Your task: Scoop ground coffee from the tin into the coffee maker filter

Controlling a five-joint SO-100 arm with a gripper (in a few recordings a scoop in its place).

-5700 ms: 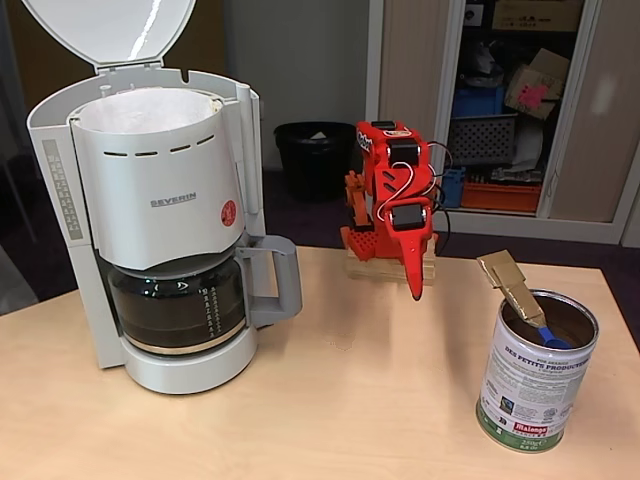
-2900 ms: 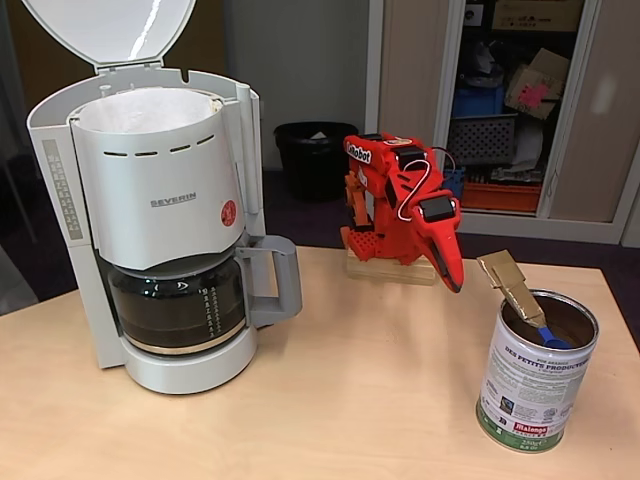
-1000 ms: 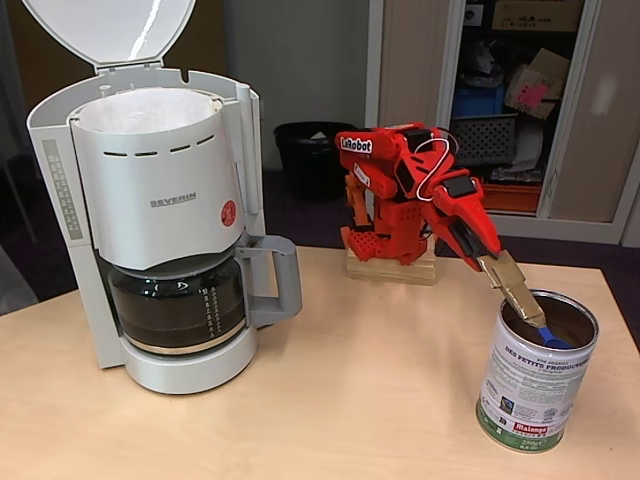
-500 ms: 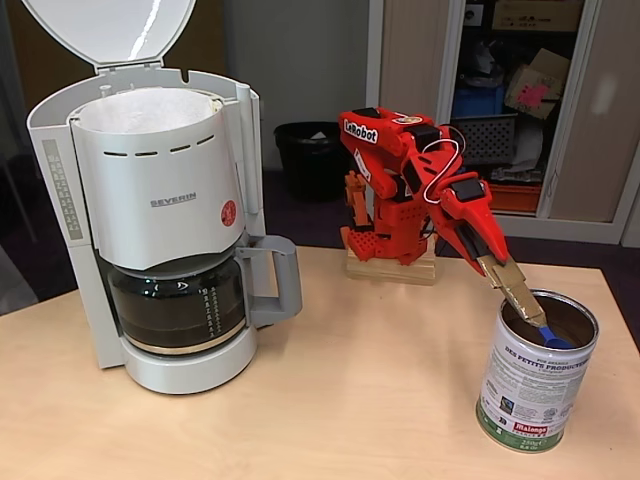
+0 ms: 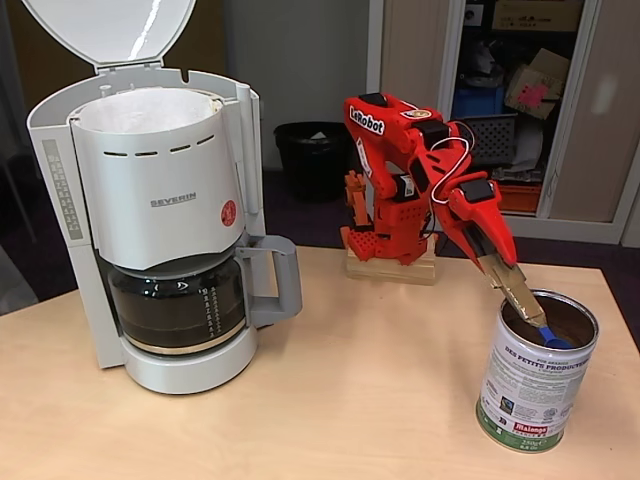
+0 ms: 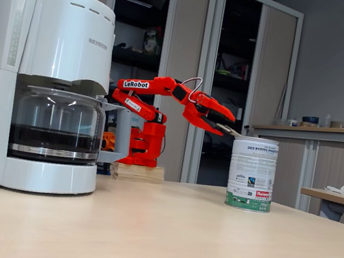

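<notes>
The tin point(image 5: 530, 385) point(image 6: 252, 174) stands open on the right of the table. A scoop leans in it, its tan handle point(image 5: 522, 295) slanting up to the left and its blue bowl point(image 5: 550, 337) down inside. The tin's inside looks dark brown, and I cannot make out the ground coffee itself. My red gripper point(image 5: 500, 262) point(image 6: 228, 127) is open, its jaws on either side of the handle's upper end. At the left stands the white coffee maker point(image 5: 160, 200) point(image 6: 60, 52) with its lid point(image 5: 105, 30) raised. The white paper filter point(image 5: 140, 108) lines its basket.
The arm's base sits on a wooden block point(image 5: 390, 268) at the table's back edge. A glass carafe point(image 5: 180, 305) sits in the machine. Bare tabletop point(image 5: 370, 380) lies between machine and tin. A black bin point(image 5: 315, 155) and open cupboards stand behind the table.
The arm swung from hanging down at centre over to the right and stretched out to the scoop handle. Its jaws now reach the handle's top. Scoop and tin have not moved.
</notes>
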